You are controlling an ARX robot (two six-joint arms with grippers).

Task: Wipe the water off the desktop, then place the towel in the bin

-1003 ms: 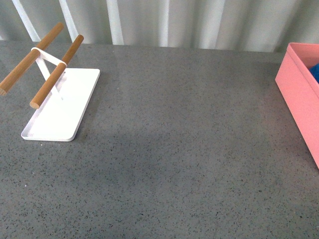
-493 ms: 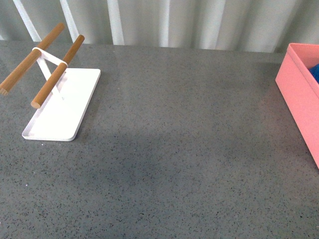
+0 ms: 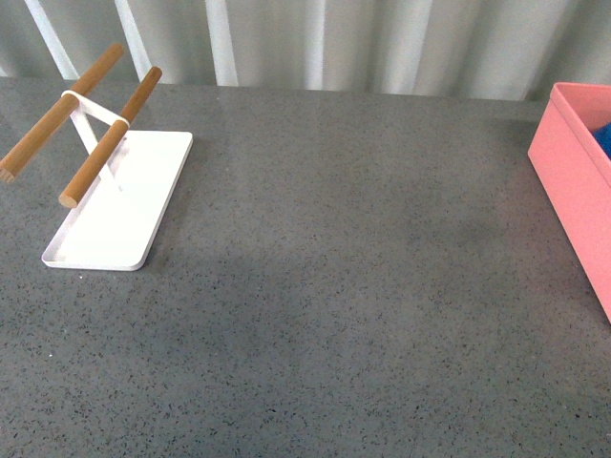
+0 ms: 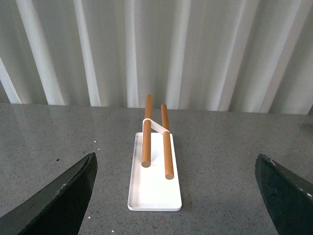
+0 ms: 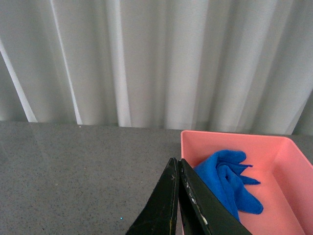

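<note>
The speckled dark grey desktop fills the front view; I see no water on it. The salmon-pink bin stands at its right edge, with a sliver of the blue towel showing inside. In the right wrist view the crumpled blue towel lies in the bin. My right gripper is shut and empty, its tips near the bin's near-left corner, above the desktop. My left gripper is open and empty, its fingers wide apart, facing the white rack. Neither arm shows in the front view.
A white tray-based rack with two wooden bars stands at the far left of the desktop, also in the left wrist view. A pale corrugated wall runs along the back edge.
</note>
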